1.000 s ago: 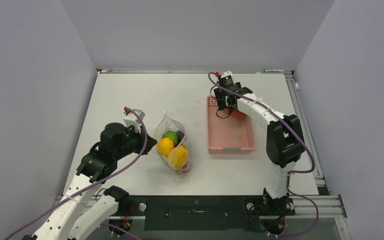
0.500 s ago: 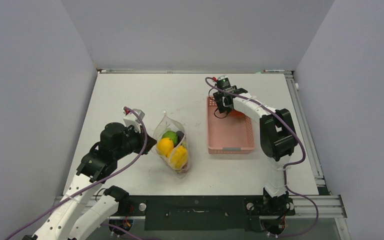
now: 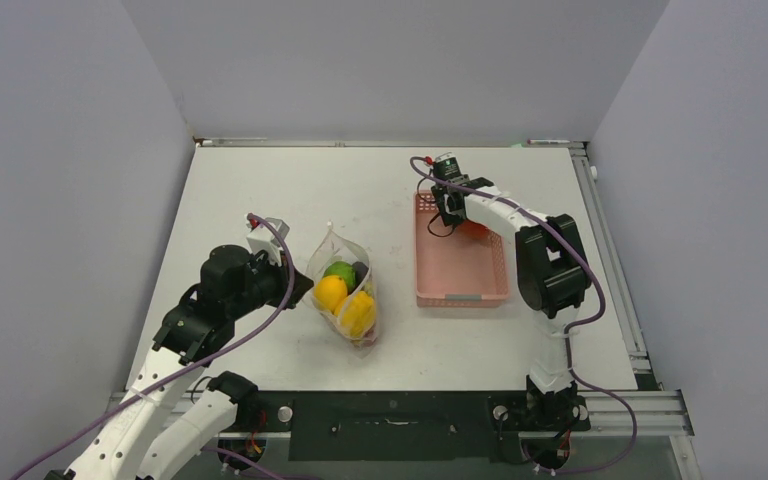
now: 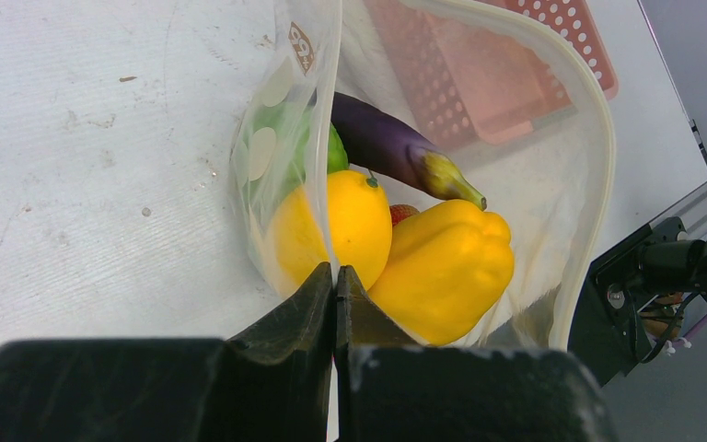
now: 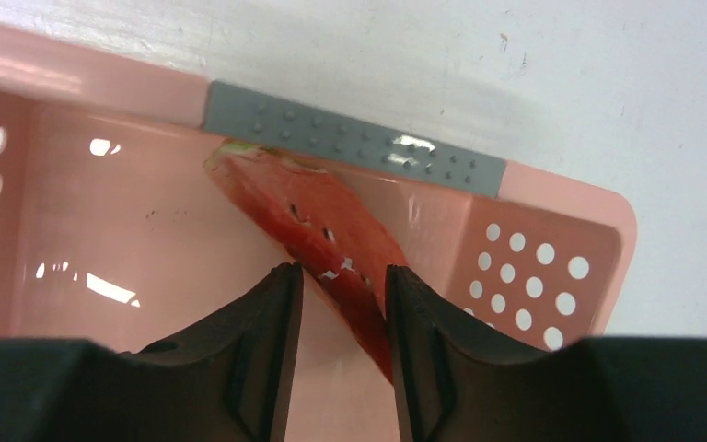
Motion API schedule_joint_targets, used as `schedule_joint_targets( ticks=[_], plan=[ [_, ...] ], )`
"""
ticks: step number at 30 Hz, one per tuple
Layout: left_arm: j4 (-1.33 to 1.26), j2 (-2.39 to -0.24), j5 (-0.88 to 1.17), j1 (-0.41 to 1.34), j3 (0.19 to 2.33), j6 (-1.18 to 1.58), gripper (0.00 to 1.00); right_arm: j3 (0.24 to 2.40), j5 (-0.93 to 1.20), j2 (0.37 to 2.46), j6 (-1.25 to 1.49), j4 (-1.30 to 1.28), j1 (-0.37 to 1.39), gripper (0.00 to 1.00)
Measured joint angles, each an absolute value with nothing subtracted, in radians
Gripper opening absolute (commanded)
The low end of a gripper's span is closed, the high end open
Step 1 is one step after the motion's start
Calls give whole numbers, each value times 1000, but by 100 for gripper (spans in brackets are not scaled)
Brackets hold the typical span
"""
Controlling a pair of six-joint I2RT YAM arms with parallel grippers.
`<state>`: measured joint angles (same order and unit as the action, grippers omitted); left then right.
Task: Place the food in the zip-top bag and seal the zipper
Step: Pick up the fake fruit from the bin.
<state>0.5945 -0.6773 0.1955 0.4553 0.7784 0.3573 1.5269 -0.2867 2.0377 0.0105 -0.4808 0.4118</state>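
The zip-top bag (image 3: 346,290) lies left of centre, its mouth held open. My left gripper (image 4: 335,276) is shut on the bag's near mouth edge, also seen from above (image 3: 295,285). The zipper (image 4: 605,157) curves along the far rim. Inside are a purple eggplant (image 4: 387,143), a lemon (image 4: 345,221), a yellow pepper (image 4: 446,267), a green fruit (image 4: 331,152) and a small red piece (image 4: 403,212). My right gripper (image 5: 343,272) is down in the pink basket (image 3: 460,275), its jaws partly apart on either side of a red slice (image 5: 322,221).
The pink basket's perforated wall (image 5: 543,267) and its grey tag (image 5: 350,152) lie just beyond the red slice. The basket (image 4: 580,37) shows behind the bag in the left wrist view. Grey walls enclose the table on three sides.
My right gripper's jaws have narrowed around the red slice, and that arm's elbow has swung inward. The left gripper and the bag have not moved.
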Motion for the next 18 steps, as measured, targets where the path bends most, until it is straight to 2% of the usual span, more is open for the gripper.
schedule_joint_targets(
  ticks=[7, 18],
  plan=[
    [595, -677, 196, 455, 778, 357, 0, 1526, -290, 2038, 12, -479, 412, 6],
    [595, -677, 196, 455, 778, 357, 0, 1477, -289, 1983, 46, -492, 421, 5]
  ],
)
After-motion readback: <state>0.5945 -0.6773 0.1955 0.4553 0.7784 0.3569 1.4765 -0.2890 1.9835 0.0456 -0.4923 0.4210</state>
